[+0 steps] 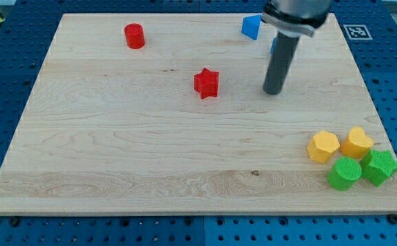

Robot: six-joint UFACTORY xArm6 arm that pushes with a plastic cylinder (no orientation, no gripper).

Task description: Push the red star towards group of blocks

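Red star (206, 83) sits upper centre of bench (116, 150), my tip (274, 91), a jawless rod, well right of it; pushing from there risks driving it left, away from the lower-right group (352, 158).

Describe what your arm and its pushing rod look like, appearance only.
Only the arm's lowest part shows. A wide dark grey, rounded housing enters from the view's top, with a lighter grey ring under it. Below it hangs a straight, smooth, dark grey cylindrical rod, slightly glossy, ending in my tip, a plain blunt end. No cables, markings or fingers are visible.
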